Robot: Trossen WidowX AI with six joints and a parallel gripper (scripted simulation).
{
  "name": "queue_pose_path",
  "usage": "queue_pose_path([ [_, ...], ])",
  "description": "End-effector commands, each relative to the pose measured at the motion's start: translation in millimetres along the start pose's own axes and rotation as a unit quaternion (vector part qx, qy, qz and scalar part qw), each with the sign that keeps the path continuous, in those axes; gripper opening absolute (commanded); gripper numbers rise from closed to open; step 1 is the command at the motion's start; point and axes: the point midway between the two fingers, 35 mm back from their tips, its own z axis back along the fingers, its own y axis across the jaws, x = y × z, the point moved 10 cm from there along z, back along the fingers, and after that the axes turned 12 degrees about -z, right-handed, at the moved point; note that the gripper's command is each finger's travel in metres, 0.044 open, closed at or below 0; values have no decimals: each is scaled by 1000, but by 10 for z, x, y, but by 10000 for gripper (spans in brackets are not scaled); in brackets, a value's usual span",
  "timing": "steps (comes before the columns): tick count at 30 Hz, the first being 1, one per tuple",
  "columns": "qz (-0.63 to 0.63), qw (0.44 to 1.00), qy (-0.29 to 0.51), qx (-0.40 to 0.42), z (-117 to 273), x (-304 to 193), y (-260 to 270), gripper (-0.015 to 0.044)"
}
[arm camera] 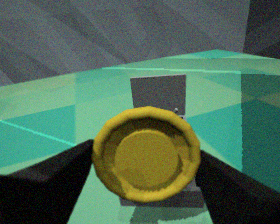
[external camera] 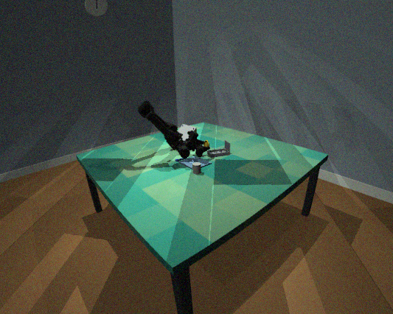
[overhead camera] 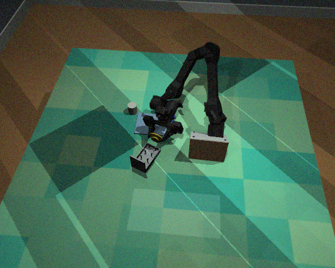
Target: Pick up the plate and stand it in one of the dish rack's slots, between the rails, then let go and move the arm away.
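The yellow plate [overhead camera: 155, 136] [external camera: 206, 144] [arm camera: 147, 159] is held by its rim on two opposite sides between the fingers of my gripper [overhead camera: 158, 135] [arm camera: 145, 150]. The gripper is shut on it. In the wrist view the plate's round face is toward the camera, so it stands close to upright, above the table. The grey dish rack [overhead camera: 144, 165] [external camera: 219, 152] [arm camera: 158, 92] stands on the table just beyond the plate, with its tall end panel at the far side. In the wrist view the plate hides most of the rack and its rails.
A light grey cylinder [overhead camera: 132, 108] [external camera: 196, 168] stands beside a flat blue-grey sheet [overhead camera: 141, 124] [external camera: 195, 161], partly under the gripper. A small blue object [external camera: 177, 160] lies at the sheet's edge. A brown box [overhead camera: 208, 150] with a white top is at the arm's base.
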Motion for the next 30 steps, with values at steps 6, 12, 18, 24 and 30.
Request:
queue_pose_path([
  [6, 95, 993, -52, -40, 90, -126, 52, 0],
  [12, 95, 993, -52, -40, 90, -126, 52, 0],
  [18, 94, 994, -50, -39, 34, -112, 48, 0],
  [24, 92, 994, -48, -39, -58, -87, 44, 0],
  [30, 93, 994, -50, -41, -172, -62, 28, 0],
])
